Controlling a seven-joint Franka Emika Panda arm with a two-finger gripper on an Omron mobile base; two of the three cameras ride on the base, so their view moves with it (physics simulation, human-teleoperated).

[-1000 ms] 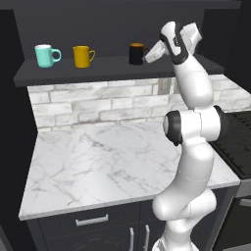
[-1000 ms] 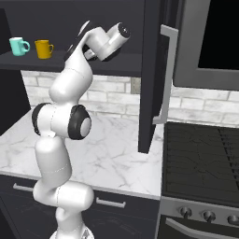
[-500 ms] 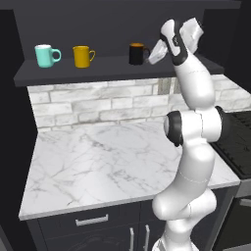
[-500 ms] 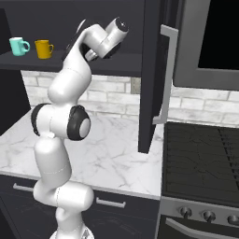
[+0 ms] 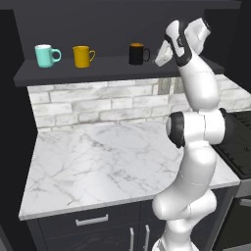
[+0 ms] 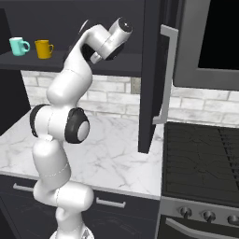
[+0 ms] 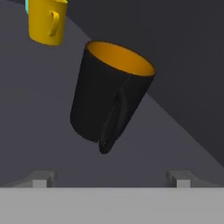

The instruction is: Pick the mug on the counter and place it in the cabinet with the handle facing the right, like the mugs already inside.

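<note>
On the cabinet shelf (image 5: 112, 68), the black mug (image 5: 138, 53) stood just ahead of the wide-open gripper (image 5: 162, 55), blocking the way straight in. Shelf lay bare between it and the yellow mug (image 5: 82, 56). The counter (image 5: 108, 162) below offered open room.

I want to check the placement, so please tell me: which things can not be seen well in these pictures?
- Black mug in the right base view: the arm stands in front of it.
- Teal mug in the hand view: the yellow-orange mug and the top edge hide nearly all of it.
- Gripper in the hand view: its two tips stand wide apart at the bottom; the rest is cut off.
- Cabinet shelf, left base view: its right end is behind the arm.
</note>
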